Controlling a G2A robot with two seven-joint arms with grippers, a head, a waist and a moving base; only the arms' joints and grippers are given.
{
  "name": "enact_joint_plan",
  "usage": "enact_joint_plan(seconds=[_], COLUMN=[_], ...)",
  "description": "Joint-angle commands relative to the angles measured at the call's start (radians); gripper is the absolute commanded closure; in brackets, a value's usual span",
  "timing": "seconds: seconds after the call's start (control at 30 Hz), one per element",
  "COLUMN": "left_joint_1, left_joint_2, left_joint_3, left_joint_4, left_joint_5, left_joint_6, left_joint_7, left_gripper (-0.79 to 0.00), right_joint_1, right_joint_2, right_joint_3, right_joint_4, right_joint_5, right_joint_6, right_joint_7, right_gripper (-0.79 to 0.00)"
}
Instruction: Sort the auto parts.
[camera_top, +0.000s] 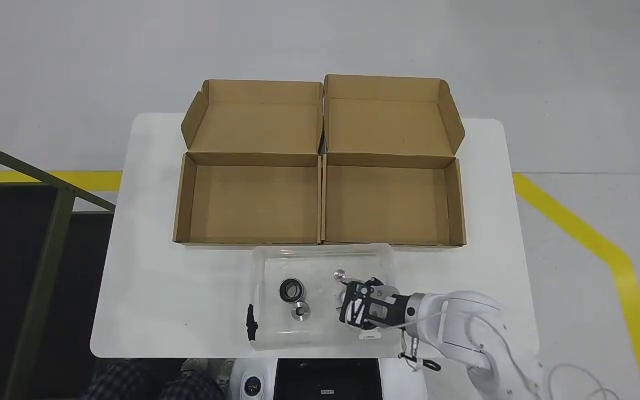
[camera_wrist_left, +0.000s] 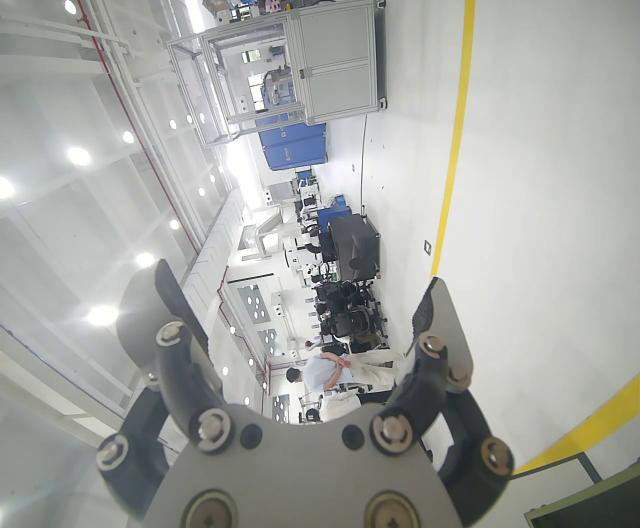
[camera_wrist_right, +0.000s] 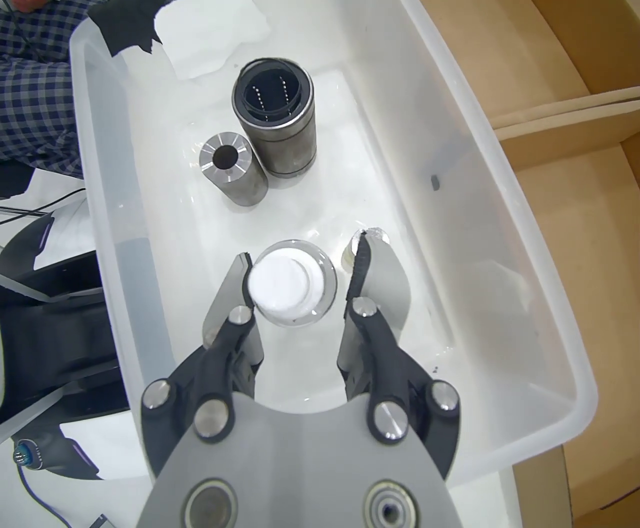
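On the white bench (camera_top: 150, 250), a clear bin (camera_top: 262, 262) sits at 6 o'clock of two cardboard boxes, the left box (camera_top: 248, 203) and the right box (camera_top: 392, 205), which stand side by side. The right claw (camera_wrist_right: 302, 252) is down inside the bin with its jaws parted around a white-capped round part (camera_wrist_right: 280, 290). One finger (camera_wrist_right: 235, 285) touches the cap and the other is apart from it. The part stands upright, long axis vertical, cap facing up. In the top view, at about 9 o'clock of this claw, stand a linear bearing (camera_wrist_right: 277, 120) and, just beside it, a smaller steel bush (camera_wrist_right: 232, 170). Both stand on end with their bores pointing up. The left claw (camera_wrist_left: 297, 277) is spread wide, gripping nothing, and points off into the hall.
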Motion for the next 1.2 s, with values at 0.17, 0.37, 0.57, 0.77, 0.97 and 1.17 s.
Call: enact_joint_plan(seconds=[0.17, 0.37, 0.57, 0.77, 0.97, 1.17], left_joint_1=[0.0, 0.0, 0.0, 0.0, 0.0, 0.0], left_joint_2=[0.0, 0.0, 0.0, 0.0, 0.0, 0.0], left_joint_3=[0.0, 0.0, 0.0, 0.0, 0.0, 0.0], left_joint_4=[0.0, 0.0, 0.0, 0.0, 0.0, 0.0], left_joint_5=[0.0, 0.0, 0.0, 0.0, 0.0, 0.0], left_joint_6=[0.0, 0.0, 0.0, 0.0, 0.0, 0.0], left_joint_7=[0.0, 0.0, 0.0, 0.0, 0.0, 0.0], left_gripper=[-0.785, -0.785, -0.785, -0.785, -0.785, -0.785], right_joint_1=[0.008, -0.006, -0.034, -0.061, -0.03, 0.064], right_joint_2=[0.004, 0.012, 0.024, 0.035, 0.03, 0.008], right_joint_3=[-0.004, 0.024, 0.089, 0.186, 0.211, 0.125], right_joint_4=[-0.015, -0.059, -0.103, -0.102, -0.036, 0.076], right_joint_5=[0.012, 0.031, 0.077, 0.174, 0.271, 0.399], right_joint_6=[-0.005, -0.014, -0.032, -0.099, -0.116, -0.016], right_joint_7=[0.015, 0.005, -0.04, -0.199, -0.428, -0.525], right_gripper=[0.0, 0.0, 0.0, 0.0, 0.0, 0.0])
